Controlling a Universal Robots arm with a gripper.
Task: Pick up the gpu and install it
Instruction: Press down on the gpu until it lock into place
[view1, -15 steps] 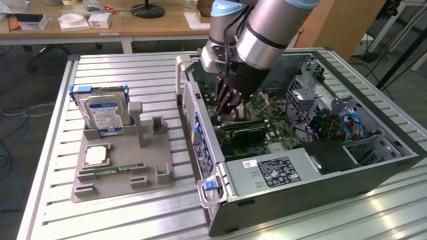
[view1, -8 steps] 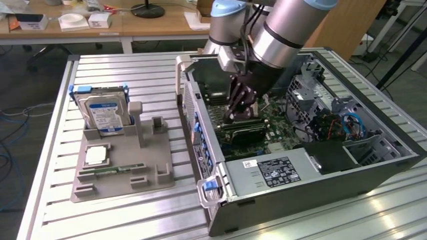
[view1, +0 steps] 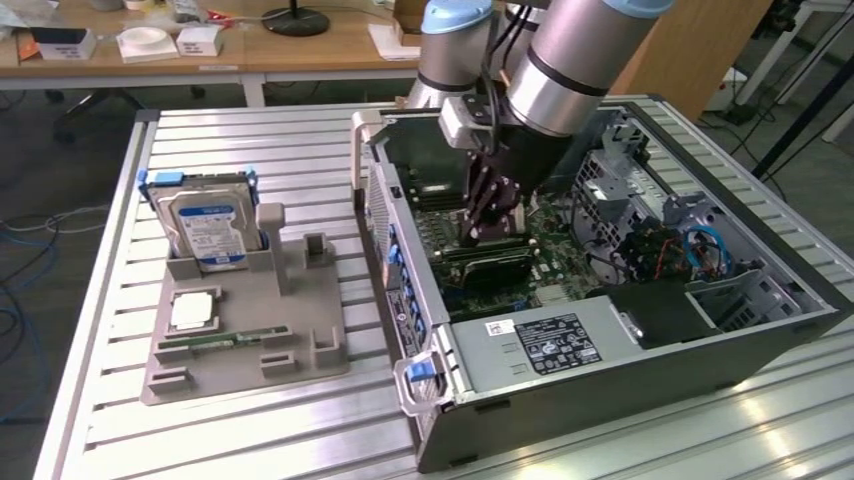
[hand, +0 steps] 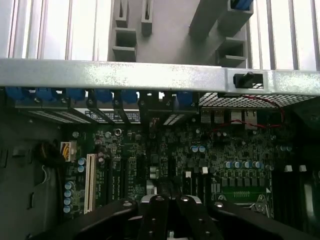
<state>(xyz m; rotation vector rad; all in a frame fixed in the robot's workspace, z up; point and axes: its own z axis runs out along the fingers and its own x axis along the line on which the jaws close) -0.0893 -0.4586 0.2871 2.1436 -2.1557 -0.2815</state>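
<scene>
The gpu, a thin dark card, stands on edge over the motherboard inside the open computer case. My gripper reaches down into the case from above and is shut on the card's upper edge. In the wrist view the dark fingers sit close together over the green motherboard and its row of expansion slots. The card's lower edge and the slot beneath it are hidden.
A grey parts holder lies at the exterior view's left on the slatted table. It carries a silver blue-labelled hard drive, a green memory stick and a small square chip. The case's power supply and cables crowd the inside.
</scene>
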